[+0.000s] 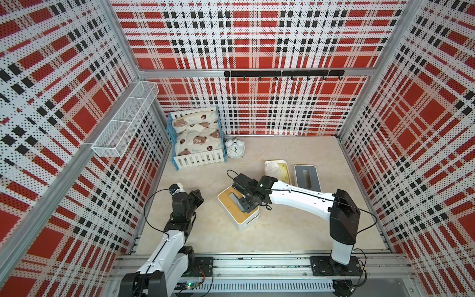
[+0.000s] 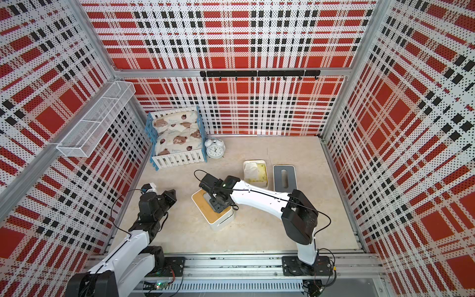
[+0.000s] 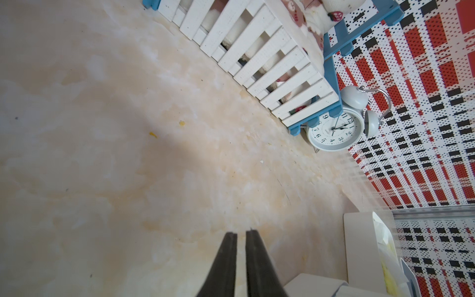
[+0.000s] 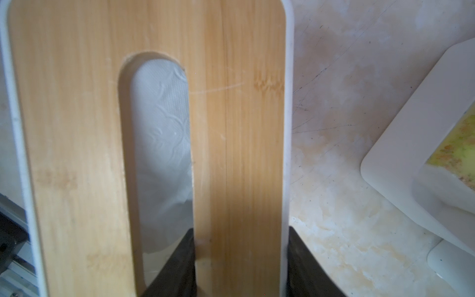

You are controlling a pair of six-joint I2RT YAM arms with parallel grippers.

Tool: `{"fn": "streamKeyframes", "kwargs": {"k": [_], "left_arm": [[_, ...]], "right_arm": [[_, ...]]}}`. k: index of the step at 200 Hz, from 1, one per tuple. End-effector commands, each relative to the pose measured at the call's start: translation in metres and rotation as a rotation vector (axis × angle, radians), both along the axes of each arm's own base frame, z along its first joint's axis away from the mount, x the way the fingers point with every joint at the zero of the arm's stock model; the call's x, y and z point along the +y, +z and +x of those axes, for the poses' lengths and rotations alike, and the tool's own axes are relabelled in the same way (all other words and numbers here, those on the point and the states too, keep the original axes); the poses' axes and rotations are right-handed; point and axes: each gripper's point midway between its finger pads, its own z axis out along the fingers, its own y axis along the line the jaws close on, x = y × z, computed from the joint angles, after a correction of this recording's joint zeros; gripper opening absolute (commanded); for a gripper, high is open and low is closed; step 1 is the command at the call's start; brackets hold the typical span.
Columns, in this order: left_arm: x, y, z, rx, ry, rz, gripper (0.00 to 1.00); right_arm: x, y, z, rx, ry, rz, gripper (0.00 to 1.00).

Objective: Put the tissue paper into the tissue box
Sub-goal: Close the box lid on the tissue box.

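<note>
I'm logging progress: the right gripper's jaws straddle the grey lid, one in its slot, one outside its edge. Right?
Not the grey lid: the right gripper straddles the bamboo lid, one jaw in its slot, one outside its edge, as the right wrist view shows.

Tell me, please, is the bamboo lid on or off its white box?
On: the bamboo lid sits flush in the white box; tissue shows through its slot.

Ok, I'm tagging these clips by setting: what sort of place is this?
Probably a robot test cell dressed as a small bedroom: plaid perforated walls on an aluminium frame, with a toy bed and an alarm clock beside it.
</note>
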Motion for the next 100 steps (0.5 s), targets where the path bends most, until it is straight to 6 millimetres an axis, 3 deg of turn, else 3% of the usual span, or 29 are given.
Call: {"fn": "streamKeyframes", "kwargs": {"k": [1,32,100], "left_arm": [[0.003,0.014,0.005,-0.027,-0.001,0.013,0.15],[0.003,0.013,0.005,-0.027,0.0,0.013,0.15],[0.002,0.013,0.004,-0.028,-0.002,0.013,0.15]], "right_arm": [[-0.014,-0.001,0.004,-0.024,-0.007,-0.075,0.35],[-0.015,0.01,0.008,-0.039,-0.024,-0.025,0.35],[-0.018,0.005,0.004,-0.011,-0.039,-0.002,0.34]]}}
